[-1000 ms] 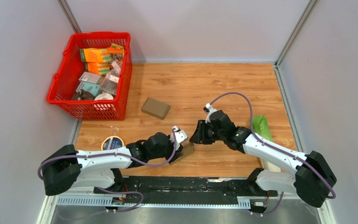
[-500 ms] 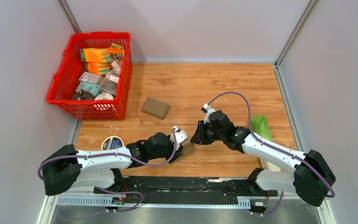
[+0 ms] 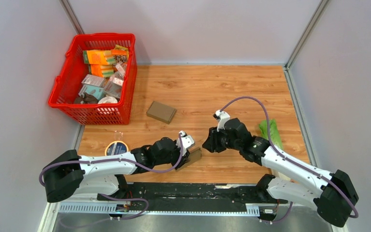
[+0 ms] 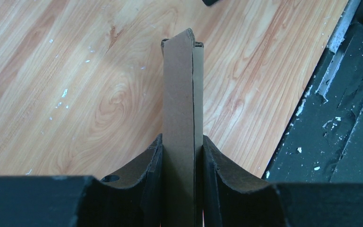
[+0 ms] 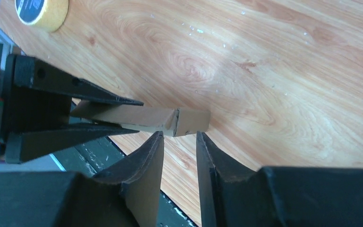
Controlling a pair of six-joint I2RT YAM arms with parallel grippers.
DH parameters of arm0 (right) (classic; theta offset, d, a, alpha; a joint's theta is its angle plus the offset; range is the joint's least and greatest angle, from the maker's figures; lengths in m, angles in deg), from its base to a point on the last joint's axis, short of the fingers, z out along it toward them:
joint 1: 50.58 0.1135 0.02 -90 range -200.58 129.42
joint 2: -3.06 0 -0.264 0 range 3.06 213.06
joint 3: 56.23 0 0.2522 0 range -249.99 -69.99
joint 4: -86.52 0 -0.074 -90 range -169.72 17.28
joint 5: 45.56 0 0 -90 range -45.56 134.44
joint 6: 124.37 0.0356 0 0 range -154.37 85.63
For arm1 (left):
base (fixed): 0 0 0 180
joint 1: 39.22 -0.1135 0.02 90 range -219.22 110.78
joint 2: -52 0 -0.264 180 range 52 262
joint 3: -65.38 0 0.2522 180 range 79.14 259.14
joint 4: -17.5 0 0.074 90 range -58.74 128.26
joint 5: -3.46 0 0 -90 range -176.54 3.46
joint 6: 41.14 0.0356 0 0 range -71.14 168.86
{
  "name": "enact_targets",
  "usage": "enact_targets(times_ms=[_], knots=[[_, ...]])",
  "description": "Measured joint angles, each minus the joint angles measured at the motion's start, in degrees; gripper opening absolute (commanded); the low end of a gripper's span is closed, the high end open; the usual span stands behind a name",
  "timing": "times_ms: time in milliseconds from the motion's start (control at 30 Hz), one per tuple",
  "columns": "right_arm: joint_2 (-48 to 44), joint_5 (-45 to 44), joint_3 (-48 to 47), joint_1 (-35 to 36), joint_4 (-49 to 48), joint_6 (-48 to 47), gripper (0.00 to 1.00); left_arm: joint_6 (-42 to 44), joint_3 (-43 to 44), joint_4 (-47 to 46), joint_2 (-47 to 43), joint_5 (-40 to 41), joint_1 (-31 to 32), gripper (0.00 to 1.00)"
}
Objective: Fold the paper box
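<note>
**Paper box (image 4: 182,118) held by the left gripper, right gripper waiting at its free end**

The paper box is a brown cardboard box, already folded into its shape. The left gripper (image 3: 188,151) pinches it at one end, with both fingers pressed on its two faces. It holds the box edge-on a little above the wooden table (image 3: 232,87), near the front edge and between the two arms. The other end of the box sticks out free toward the right arm.

The right gripper (image 5: 178,138) is just beside this free end. Its fingers are spread a little, with a narrow gap, and nothing is between them. In the right wrist view the corner of the box seems to lie just beyond the fingertips, but I cannot tell if one finger touches it.

I think the step in hand is to take the free end with the right gripper, so that the end of the box can be pressed closed. To do this well, the narrow gap must first be lined up with the end of the box. The approach should be slow, because a push on the end could bend the cardboard or twist it out of the left fingers. The left pinch should not loosen during the press.

Another brown box (image 3: 161,111) and a red basket (image 3: 63,96) are well apart from this work and make no obstacle
</note>
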Motion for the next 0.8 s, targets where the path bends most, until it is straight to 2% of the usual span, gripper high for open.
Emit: enact_targets(times_ms=[67,200,233,367,500,800], knots=[[-0.76,-0.11,1.11,1.14,-0.87,-1.22,0.33,0.0,0.0,0.02,0.0,0.02,-0.02,0.17],[0.2,-0.02,2.29,3.69,-2.34,-3.61,0.32,-0.07,0.0,0.04,-0.02,0.13,0.0,0.4],[0.42,-0.02,2.45,4.0,-2.82,-4.2,0.32,-0.15,0.0,0.09,-0.09,0.15,0.0,0.42],[0.98,-0.44,2.45,4.04,-4.55,-6.21,0.3,-0.42,0.0,1.42,-0.39,0.15,0.0,0.44],[2.08,-1.14,2.34,4.17,-5.27,-8.09,0.3,-0.42,0.07,3.28,0.04,-0.13,0.0,0.52],[2.64,-2.08,2.32,4.92,-5.22,-9.7,0.31,-1.51,1.44,3.93,1.4,-1.44,-0.02,0.49]])
